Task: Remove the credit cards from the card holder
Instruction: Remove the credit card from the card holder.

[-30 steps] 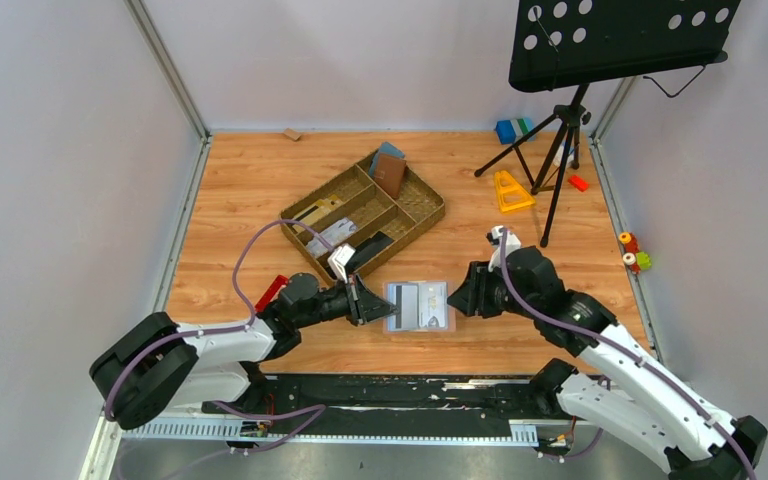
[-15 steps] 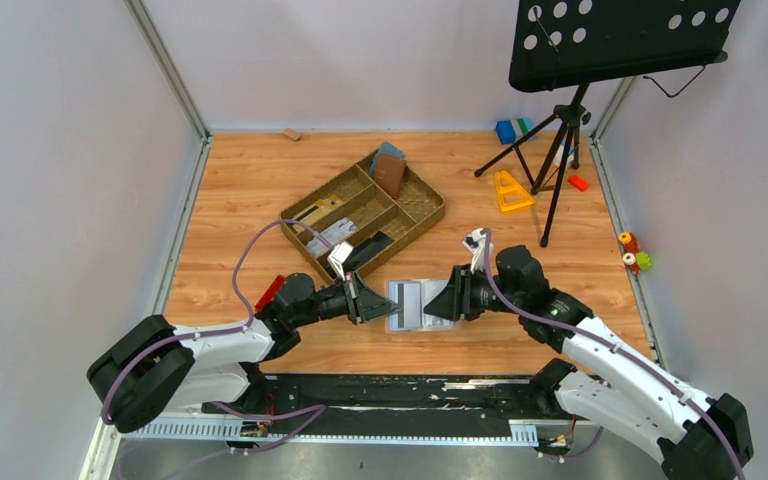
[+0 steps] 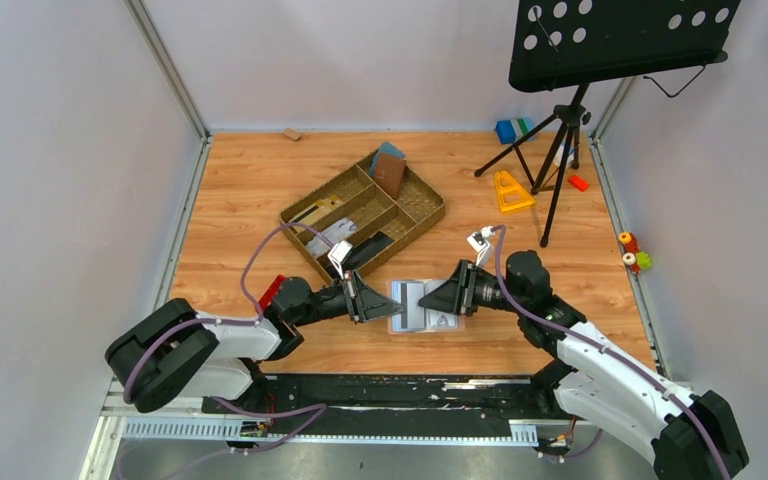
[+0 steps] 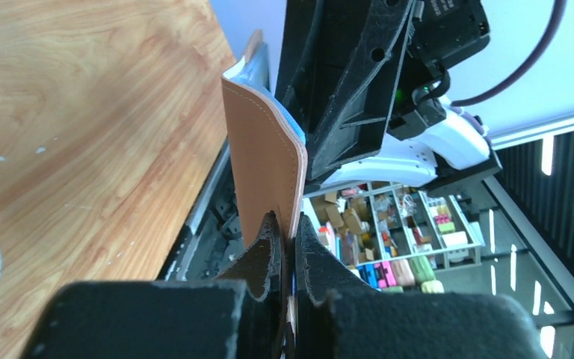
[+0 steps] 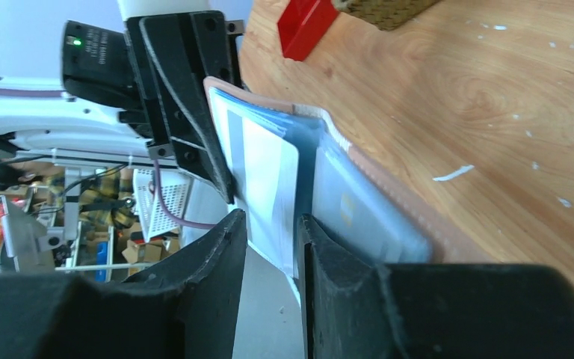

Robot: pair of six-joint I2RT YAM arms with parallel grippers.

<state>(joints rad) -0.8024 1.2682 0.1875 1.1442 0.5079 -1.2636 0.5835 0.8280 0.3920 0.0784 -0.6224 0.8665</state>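
The card holder [image 3: 430,312] is held open in the air, well above the table, between the two arms, tan outside and blue-grey inside. My left gripper [image 3: 378,300] is shut on the holder's left flap [image 4: 265,149] and holds it upright. My right gripper [image 3: 440,297] reaches into the holder from the right. Its jaws stand a little apart around the edge of a white and blue credit card [image 5: 265,168] that sticks out of the raised flap. The card rests against one finger, with a gap to the other. A second card [image 5: 362,213] sits in the flat half under a clear sleeve.
A woven tray [image 3: 422,208] with compartments stands behind the holder, with a dark brown wallet [image 3: 390,173] in it. A red block [image 3: 272,290] lies beside the left arm. A music stand's tripod [image 3: 560,130], a yellow triangle [image 3: 511,190] and small toys are at the back right.
My right gripper has moved left into the open holder and its jaws have narrowed around a card's edge. The left gripper has kept its grip and tilted the flap up.
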